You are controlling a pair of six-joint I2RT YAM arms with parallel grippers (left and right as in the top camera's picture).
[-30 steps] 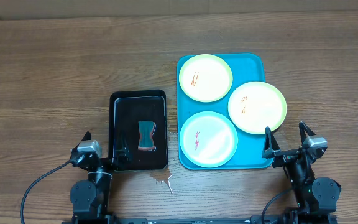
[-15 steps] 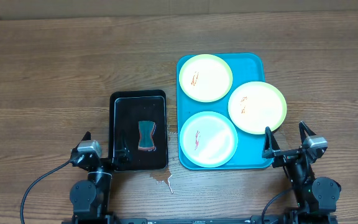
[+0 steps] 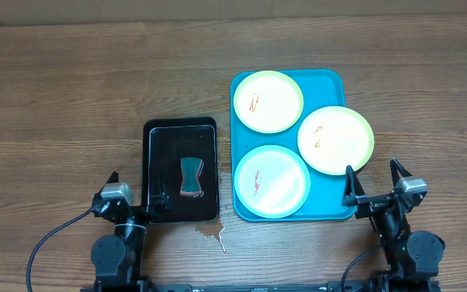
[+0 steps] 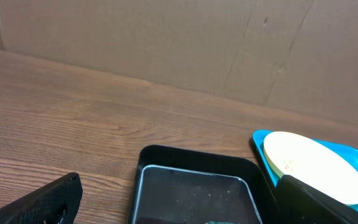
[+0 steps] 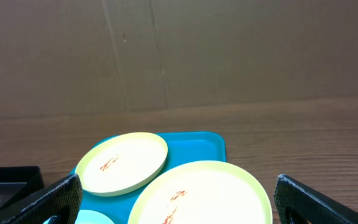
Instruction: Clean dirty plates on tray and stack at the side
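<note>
The turquoise tray [image 3: 327, 81] lies right of centre with three plates on it. A yellow-green plate [image 3: 267, 100] sits at the far end, another yellow-green plate [image 3: 336, 139] overhangs the tray's right rim, and a pale blue-white plate [image 3: 272, 179] sits at the near left. All three carry red-orange smears. My left gripper [image 3: 133, 197] is open and empty at the near edge, by the black tray. My right gripper [image 3: 376, 183] is open and empty, just right of the tray's near right corner. The right wrist view shows both yellow-green plates [image 5: 123, 163] [image 5: 204, 193].
A black tray [image 3: 156, 166] left of the turquoise tray holds a teal and red sponge [image 3: 190, 178]. A small wet stain [image 3: 214, 235] marks the table near the black tray's near right corner. A cardboard wall [image 4: 166, 43] stands behind the table.
</note>
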